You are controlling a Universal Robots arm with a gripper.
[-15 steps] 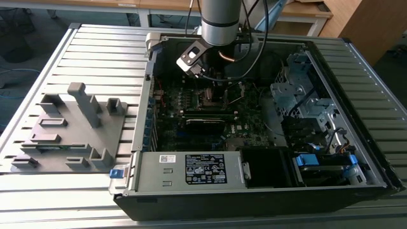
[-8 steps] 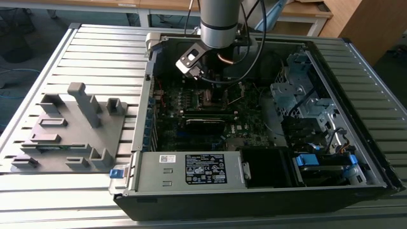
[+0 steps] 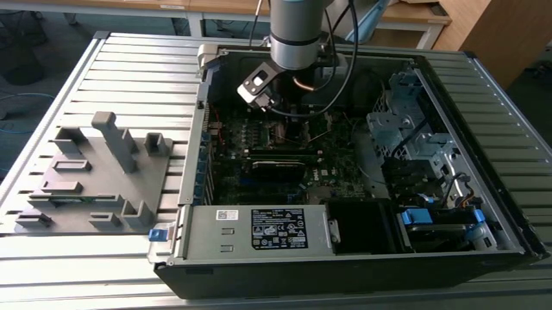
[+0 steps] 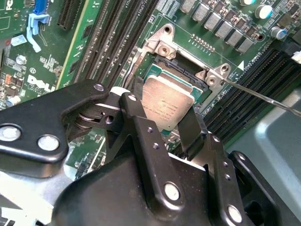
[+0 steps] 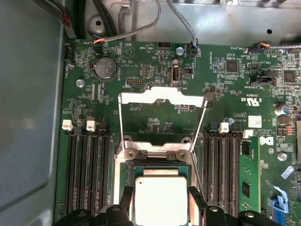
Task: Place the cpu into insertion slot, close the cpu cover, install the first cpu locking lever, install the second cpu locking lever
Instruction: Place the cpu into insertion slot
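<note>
A slatted metal table (image 3: 138,71) bears an open computer case (image 3: 345,279); the gripper (image 4: 162,106) clasps the cpu (image 5: 161,200).

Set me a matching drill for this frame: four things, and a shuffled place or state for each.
1 cpu
2 cpu cover
3 coin battery
4 grey fixture block

A outside the computer case, on the slatted table
B swung open
C in the gripper
D round, on the green board

Pairs: 1-C, 2-B, 3-D, 4-A
</note>
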